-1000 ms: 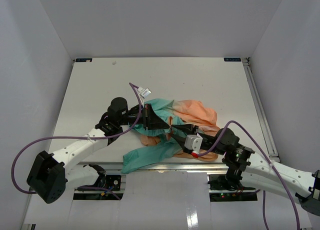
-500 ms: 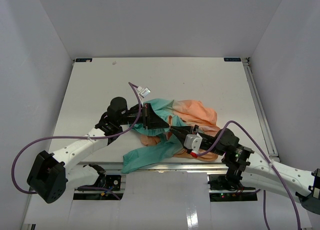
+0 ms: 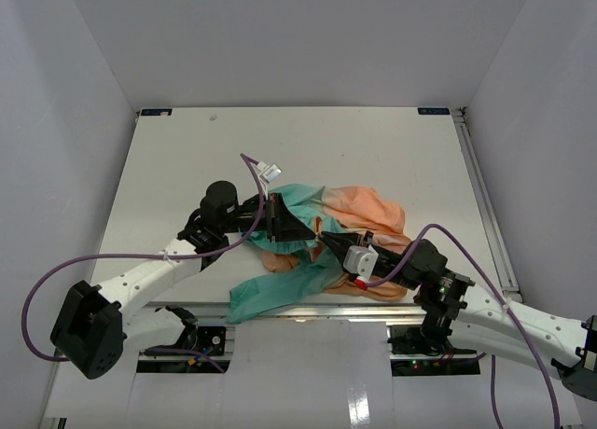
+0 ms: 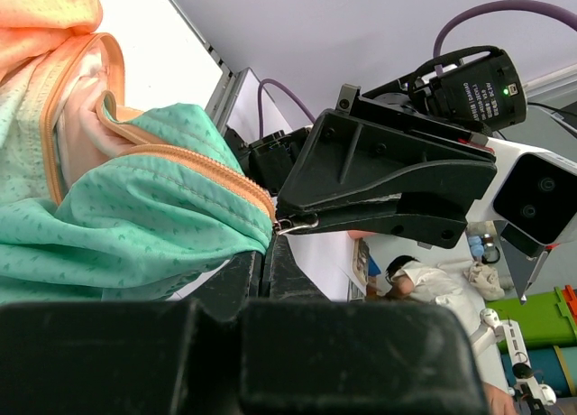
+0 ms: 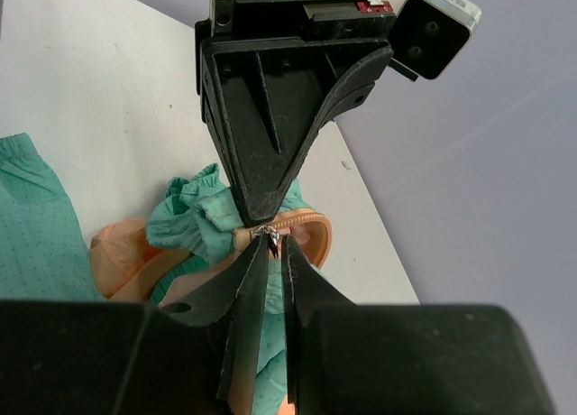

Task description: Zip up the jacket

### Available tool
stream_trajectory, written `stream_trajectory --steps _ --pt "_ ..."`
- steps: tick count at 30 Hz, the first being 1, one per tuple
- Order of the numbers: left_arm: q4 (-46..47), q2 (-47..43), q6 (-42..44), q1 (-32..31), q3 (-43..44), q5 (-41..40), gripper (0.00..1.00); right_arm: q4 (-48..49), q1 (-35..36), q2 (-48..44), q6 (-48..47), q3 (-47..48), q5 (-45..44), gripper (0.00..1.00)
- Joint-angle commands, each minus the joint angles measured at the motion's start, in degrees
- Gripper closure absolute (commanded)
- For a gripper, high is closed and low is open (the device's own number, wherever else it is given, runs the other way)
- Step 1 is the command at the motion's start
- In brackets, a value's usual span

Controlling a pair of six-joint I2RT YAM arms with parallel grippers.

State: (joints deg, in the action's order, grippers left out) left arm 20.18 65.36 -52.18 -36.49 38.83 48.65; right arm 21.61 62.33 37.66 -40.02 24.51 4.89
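Note:
The jacket [image 3: 366, 207] lies crumpled mid-table, peach at the right and teal toward the near edge. My left gripper [image 3: 311, 231] is shut on the teal hem [image 4: 135, 225] right at the end of the orange zipper tape. My right gripper [image 3: 325, 237] meets it tip to tip. In the right wrist view my right gripper [image 5: 275, 244] has its jaws closed to a thin slit around the small metal zipper pull [image 5: 270, 237]. That pull also shows in the left wrist view [image 4: 299, 223] at the right gripper's tip. My left gripper [image 5: 261, 212] points sideways at it.
The white table [image 3: 187, 149] is walled in grey on three sides. A teal sleeve [image 3: 270, 294] hangs toward the near edge rail [image 3: 308, 310]. Purple cables loop over both arms.

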Motion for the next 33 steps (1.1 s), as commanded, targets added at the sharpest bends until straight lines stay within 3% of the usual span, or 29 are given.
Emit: stream_trajectory --steps 1,13,17,20,33 --pt "1.53 -0.59 -0.02 0.02 -0.16 0.92 1.00 2.47 0.08 0.86 0.82 0.94 1.02 0.82" --pt "1.79 -0.15 0.06 0.10 -0.07 1.19 1.00 4.67 0.08 2.33 1.44 1.06 4.34 0.79" --pt "1.90 -0.04 0.06 0.02 -0.17 1.20 1.00 5.74 0.15 2.82 1.76 0.92 3.90 0.84" --pt "1.95 -0.08 0.09 0.02 -0.42 1.29 1.00 5.98 0.16 3.00 1.96 1.00 1.89 0.92" --pt "-2.09 -1.64 0.98 -0.02 -0.47 1.40 1.00 11.12 0.04 8.07 0.13 4.77 -12.96 0.92"
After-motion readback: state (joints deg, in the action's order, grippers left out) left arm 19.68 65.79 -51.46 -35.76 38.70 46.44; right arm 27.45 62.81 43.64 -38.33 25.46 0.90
